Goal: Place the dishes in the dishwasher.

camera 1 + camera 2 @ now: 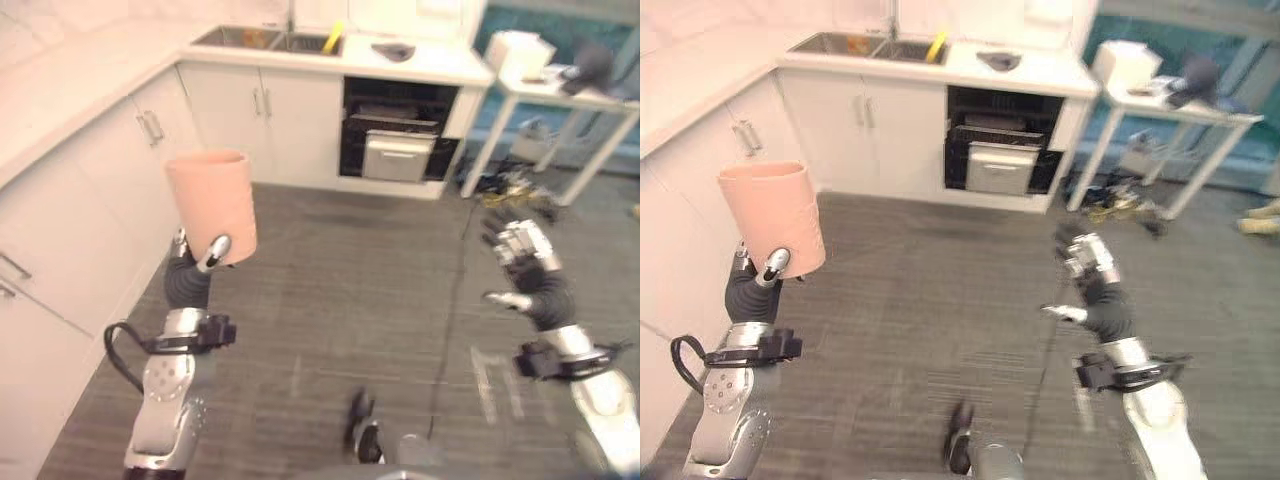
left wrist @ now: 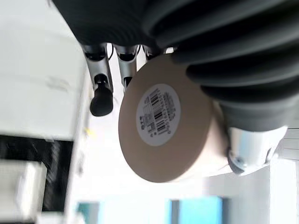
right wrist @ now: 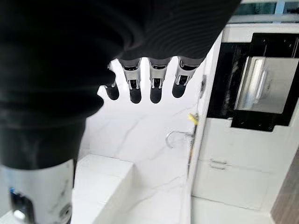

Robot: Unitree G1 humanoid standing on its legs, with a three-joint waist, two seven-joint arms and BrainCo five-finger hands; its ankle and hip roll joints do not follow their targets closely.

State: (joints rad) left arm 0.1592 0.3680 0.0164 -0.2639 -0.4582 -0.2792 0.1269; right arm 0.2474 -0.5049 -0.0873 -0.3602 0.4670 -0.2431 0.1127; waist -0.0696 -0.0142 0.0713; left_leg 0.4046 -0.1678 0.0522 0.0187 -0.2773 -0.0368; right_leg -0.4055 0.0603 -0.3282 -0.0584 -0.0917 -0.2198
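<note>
My left hand (image 1: 212, 252) is shut on a tall salmon-pink cup (image 1: 212, 201), held upright at chest height on the left. The left wrist view looks at the cup's round base (image 2: 159, 119) with a barcode label, and my fingers (image 2: 101, 95) reach along its side. On the right, my right hand (image 1: 518, 247) hangs open over the grey floor and holds nothing; its fingers (image 3: 140, 88) are relaxed. The dishwasher (image 1: 397, 133) stands open under the far counter, a silver front panel showing inside its dark cavity.
White cabinets (image 1: 110, 170) run along the left and the far wall. A sink (image 1: 268, 39) with a yellow item (image 1: 333, 38) and a dark dish (image 1: 393, 50) sit on the counter. A white table (image 1: 560, 95) and floor clutter (image 1: 520, 190) are at the right.
</note>
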